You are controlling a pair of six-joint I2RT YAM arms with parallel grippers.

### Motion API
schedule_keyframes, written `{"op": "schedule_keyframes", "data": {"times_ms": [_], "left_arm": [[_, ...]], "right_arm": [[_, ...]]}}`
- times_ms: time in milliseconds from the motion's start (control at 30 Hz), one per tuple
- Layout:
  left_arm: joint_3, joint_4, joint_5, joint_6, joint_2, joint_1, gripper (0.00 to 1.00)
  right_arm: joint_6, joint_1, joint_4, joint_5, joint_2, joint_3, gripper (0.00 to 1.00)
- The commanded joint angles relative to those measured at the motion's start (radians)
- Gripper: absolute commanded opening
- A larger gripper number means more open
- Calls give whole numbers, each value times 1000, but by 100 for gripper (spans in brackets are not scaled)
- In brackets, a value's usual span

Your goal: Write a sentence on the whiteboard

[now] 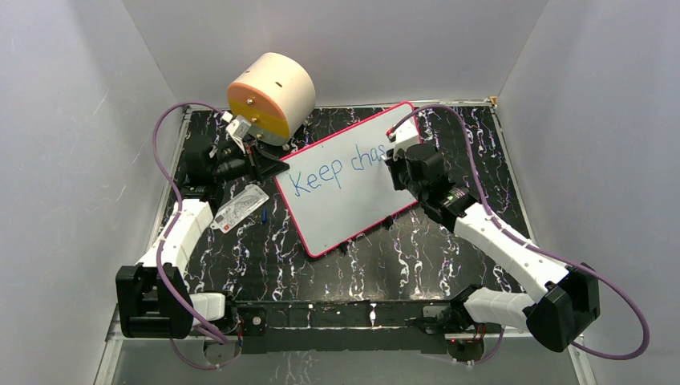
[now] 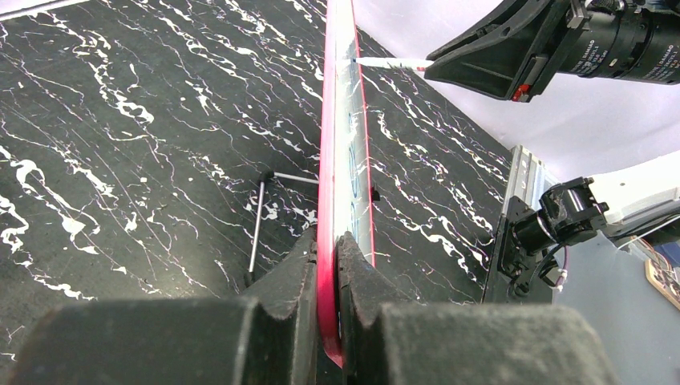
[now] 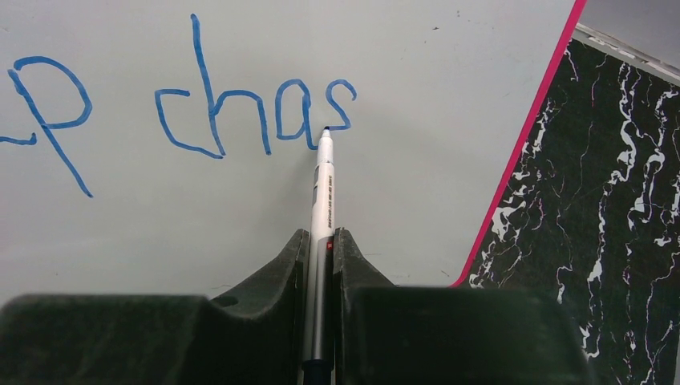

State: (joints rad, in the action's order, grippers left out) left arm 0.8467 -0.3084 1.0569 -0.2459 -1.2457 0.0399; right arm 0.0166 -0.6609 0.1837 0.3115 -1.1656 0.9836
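Note:
The whiteboard (image 1: 345, 204), white with a pink-red border, lies tilted on the dark marbled table. Blue handwriting, the sentence (image 1: 337, 170), reads "Keep chas" across its upper part. My left gripper (image 2: 327, 245) is shut on the whiteboard's red edge (image 2: 325, 200) at the board's left corner. My right gripper (image 3: 321, 241) is shut on a white marker (image 3: 322, 192). The marker's tip touches the whiteboard (image 3: 401, 160) at the foot of the letter "s" (image 3: 341, 104). In the left wrist view the marker (image 2: 393, 62) meets the board from the right.
A cream and orange cylinder (image 1: 271, 96) stands at the back left, behind the left gripper. A small printed card (image 1: 239, 208) lies left of the board. A stand of thin metal rods is behind the board. White walls enclose the table.

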Motion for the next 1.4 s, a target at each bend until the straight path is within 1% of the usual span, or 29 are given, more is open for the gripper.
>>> {"op": "schedule_keyframes", "data": {"times_ms": [0,433,700,1367], "left_arm": [[-15,61,43,108,-18,31,0],[-12,66,34,108,-18,31,0],[-14,66,34,108,-17,31,0],[-12,68,39,111,-18,32,0]], "right_arm": [[-32,3,-53,-16,25,21,0],[-18,25,-94,45,69,31,0],[17,49,-126,18,35,55,0],[25,61,-160,-11,-14,88,0]]}}
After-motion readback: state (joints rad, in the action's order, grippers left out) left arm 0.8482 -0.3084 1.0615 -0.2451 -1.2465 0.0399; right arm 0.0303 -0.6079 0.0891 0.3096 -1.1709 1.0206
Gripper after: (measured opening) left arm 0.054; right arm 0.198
